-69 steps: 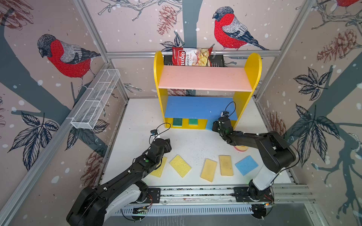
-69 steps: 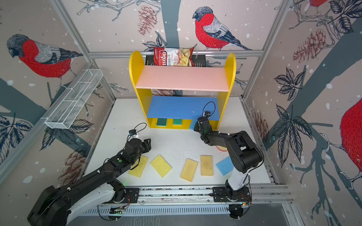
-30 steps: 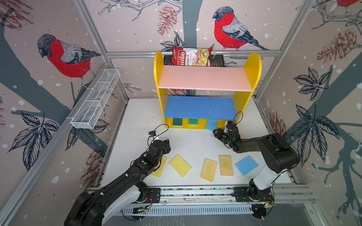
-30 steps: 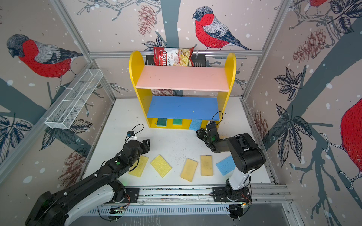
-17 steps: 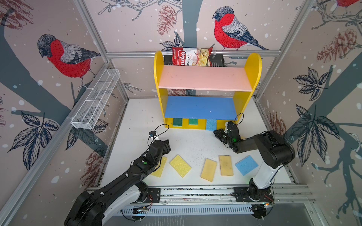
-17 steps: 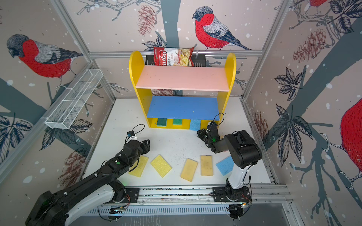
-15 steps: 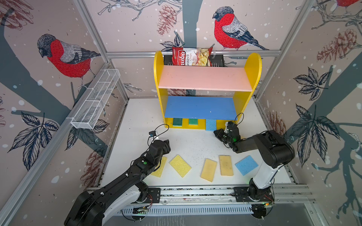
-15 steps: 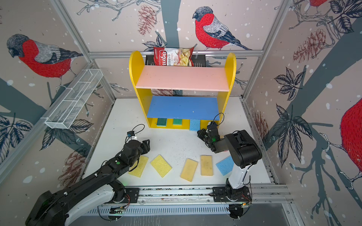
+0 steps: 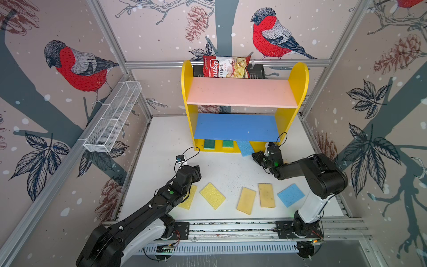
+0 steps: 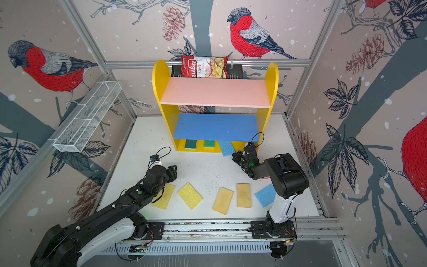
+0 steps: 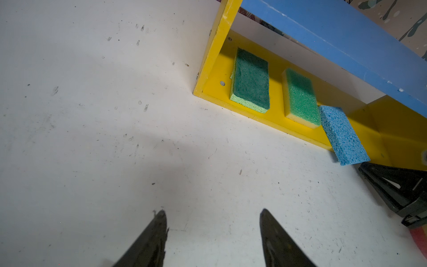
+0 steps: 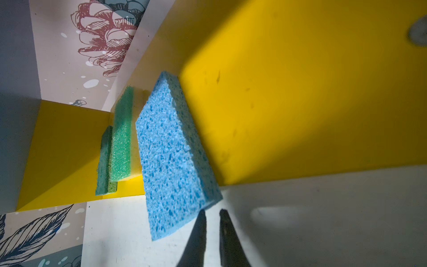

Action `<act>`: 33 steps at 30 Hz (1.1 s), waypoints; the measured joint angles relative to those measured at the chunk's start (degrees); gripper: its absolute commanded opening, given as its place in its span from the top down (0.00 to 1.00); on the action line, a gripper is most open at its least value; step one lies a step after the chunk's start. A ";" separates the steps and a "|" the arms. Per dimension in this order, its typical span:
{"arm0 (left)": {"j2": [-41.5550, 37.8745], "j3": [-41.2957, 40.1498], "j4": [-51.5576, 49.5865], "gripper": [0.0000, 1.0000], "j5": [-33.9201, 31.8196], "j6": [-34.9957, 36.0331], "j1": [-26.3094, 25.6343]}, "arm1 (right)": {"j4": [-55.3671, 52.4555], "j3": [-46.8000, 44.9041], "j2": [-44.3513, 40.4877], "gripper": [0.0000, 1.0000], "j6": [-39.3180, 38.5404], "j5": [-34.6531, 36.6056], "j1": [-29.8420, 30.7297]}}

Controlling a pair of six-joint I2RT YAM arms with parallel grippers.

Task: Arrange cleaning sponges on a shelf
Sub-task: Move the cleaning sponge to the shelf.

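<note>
The right pincer (image 12: 212, 211) is sitting clenched and empty, having just narrowed beside the blue sponge (image 12: 171, 157); the sponge is lying skewed on the shelf (image 9: 298, 78) base, overhanging its front edge toward the table (image 9: 221, 171); it is probably needing a nudge inward; the left pincer (image 11: 212, 211) is hovering released.

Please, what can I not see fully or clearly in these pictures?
Pink object: left wrist view, cut off by the edge; top views, under the right arm.
Yellow sponge: top views, partly under the left arm.
Black tray: top views, behind the chips bag and the shelf.
Right hand touching the light blue sponge? Right wrist view, unclear.
</note>
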 measured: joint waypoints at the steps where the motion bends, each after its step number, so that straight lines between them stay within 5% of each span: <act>1: -0.02 0.00 -0.02 0.37 0.00 0.00 0.00 | 0.00 -0.13 -0.04 0.81 0.02 0.00 0.11; 7: -0.31 0.00 -0.07 0.37 -0.04 0.00 0.00 | 0.09 -2.14 -1.73 0.76 1.29 0.13 2.05; 14: -0.15 -0.28 -0.02 0.37 -0.04 0.00 0.00 | 0.28 -1.68 -0.85 0.99 1.64 0.66 5.18; 33: -0.37 -0.61 -0.13 0.37 -0.15 0.00 0.00 | 18.84 1.14 11.26 0.99 7.78 0.04 7.96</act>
